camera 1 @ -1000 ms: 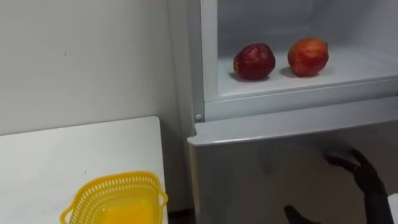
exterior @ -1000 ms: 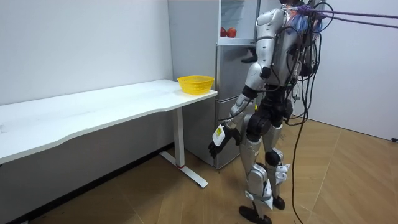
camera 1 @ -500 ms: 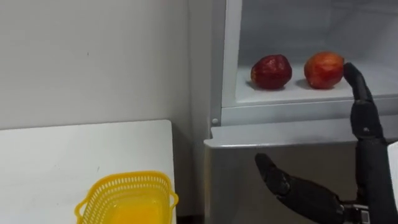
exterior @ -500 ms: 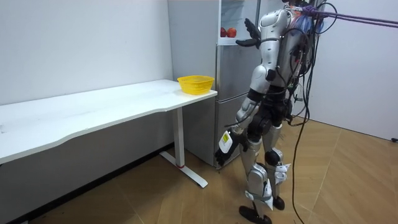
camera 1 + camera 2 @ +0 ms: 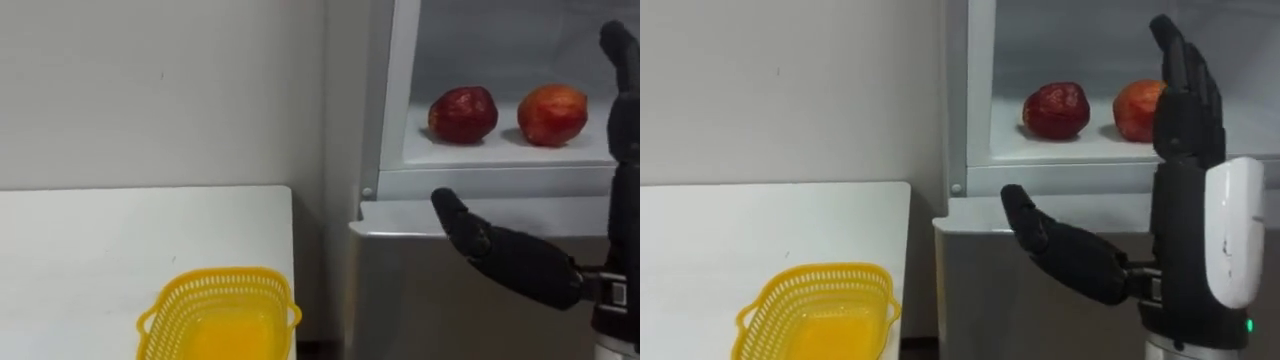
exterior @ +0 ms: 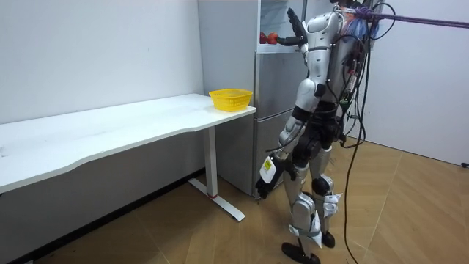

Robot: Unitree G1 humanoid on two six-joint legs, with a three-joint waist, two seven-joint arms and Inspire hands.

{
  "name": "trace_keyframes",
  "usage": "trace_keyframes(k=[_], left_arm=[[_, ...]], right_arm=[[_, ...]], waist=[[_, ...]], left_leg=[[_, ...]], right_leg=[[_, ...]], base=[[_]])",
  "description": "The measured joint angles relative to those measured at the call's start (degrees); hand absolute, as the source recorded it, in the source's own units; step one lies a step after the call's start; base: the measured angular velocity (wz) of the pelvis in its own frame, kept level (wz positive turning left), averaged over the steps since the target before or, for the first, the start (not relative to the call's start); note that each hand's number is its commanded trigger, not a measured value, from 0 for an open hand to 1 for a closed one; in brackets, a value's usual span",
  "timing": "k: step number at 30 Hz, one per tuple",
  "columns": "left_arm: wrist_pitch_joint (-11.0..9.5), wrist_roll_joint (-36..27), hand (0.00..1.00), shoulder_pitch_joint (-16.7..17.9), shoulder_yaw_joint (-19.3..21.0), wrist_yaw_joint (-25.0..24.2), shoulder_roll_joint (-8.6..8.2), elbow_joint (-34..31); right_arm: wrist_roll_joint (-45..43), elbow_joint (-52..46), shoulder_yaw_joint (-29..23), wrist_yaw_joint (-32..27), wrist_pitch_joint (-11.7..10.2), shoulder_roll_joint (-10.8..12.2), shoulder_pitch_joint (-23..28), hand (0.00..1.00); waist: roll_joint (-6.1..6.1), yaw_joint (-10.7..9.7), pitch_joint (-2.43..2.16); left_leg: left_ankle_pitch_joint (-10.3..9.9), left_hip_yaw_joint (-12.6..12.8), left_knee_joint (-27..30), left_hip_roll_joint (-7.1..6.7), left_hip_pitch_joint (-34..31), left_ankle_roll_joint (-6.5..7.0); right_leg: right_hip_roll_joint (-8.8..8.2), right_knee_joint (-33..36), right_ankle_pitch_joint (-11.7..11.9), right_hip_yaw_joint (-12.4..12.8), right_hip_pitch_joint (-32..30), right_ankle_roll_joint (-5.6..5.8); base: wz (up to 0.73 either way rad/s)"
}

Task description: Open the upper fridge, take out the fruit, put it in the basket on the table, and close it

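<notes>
Hovering wide open and empty before the upper fridge (image 5: 392,100), the right hand (image 5: 1180,150) faces a dark red apple (image 5: 463,114) and an orange-red apple (image 5: 552,114) side by side near the shelf's (image 5: 500,152) front edge. A clean pick likely means cupping the nearer orange-red apple squarely. Both look roundish and upright, without a clear long axis.

In fridge (image 5: 400,290), left apple (image 5: 463,113) beside right apple (image 5: 552,114) on shelf (image 5: 500,150); basket (image 5: 220,315) on table (image 5: 100,250) leftward.

I can read no text, label, brand or number from my station (not on the fridge (image 5: 395,100), the table (image 5: 100,250) or the yellow basket (image 5: 215,275)).
</notes>
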Motion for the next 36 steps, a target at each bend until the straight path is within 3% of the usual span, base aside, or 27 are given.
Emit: trace_keyframes(k=[8, 16, 21, 27, 34, 36], left_arm=[[0.9, 1.4, 0.00, 0.0, 0.1, -1.3, 0.22, 0.0], [2.4, 3.8, 0.00, -0.2, 1.1, -2.8, 0.99, -2.7], [2.7, 6.1, 0.00, -0.2, 1.6, -3.4, 1.01, -3.2], [2.9, 6.3, 0.00, -0.5, 2.8, -3.7, 1.02, -2.6], [2.9, 6.4, 0.00, 0.3, 5.5, -5.3, 1.05, -2.5], [2.9, 6.6, 0.00, 0.3, 5.6, -5.7, 1.17, -2.5]], right_arm=[[0.7, 4.9, -2.4, -0.9, 0.7, -1.9, -5.1, 0.00], [2.4, 12.7, -3.4, 0.3, 3.6, -4.0, -10.8, 0.00], [3.5, 17.1, -3.4, 1.0, 3.7, -5.1, -14.2, 0.00], [1.6, 20.9, -3.5, 1.8, 5.6, -5.8, -16.6, 0.00], [1.4, 22.7, -3.5, 2.3, 5.6, -9.8, -18.4, 0.00], [1.5, 22.8, -3.5, 2.3, 5.7, -10.6, -18.4, 0.00]], waist=[[-0.86, 0.8, 0.22], [-2.73, 1.5, 0.43], [-3.02, 2.6, 0.32], [-3.11, 3.1, 0.29], [-3.87, 3.4, 0.29], [-4.36, 3.6, 0.50]], left_leg=[[0.0, -0.9, 0.6, -0.08, -0.4, -0.02], [0.2, -2.3, 1.2, -0.08, -1.1, -0.19], [0.2, -2.4, 1.4, -0.08, -1.2, -0.21], [0.3, -2.7, 1.7, -0.10, -1.0, -0.22], [0.4, -3.5, 1.9, -0.13, -1.1, -0.37], [0.4, -3.5, 1.9, -0.11, -1.1, -0.42]], right_leg=[[-0.32, 0.0, 0.0, -2.7, 0.2, 0.00], [-0.25, 0.1, 0.0, -3.3, 0.2, 0.01], [-0.23, 0.1, 0.0, -3.2, 0.2, 0.00], [-0.26, 0.0, 0.0, -4.0, 0.7, 0.00], [-0.24, 0.1, 0.0, -4.3, 1.0, 0.00], [-0.25, 0.1, 0.0, -4.7, 1.1, 0.00]], base=[[0.07], [0.08], [0.00], [0.02], [0.04], [0.02]])
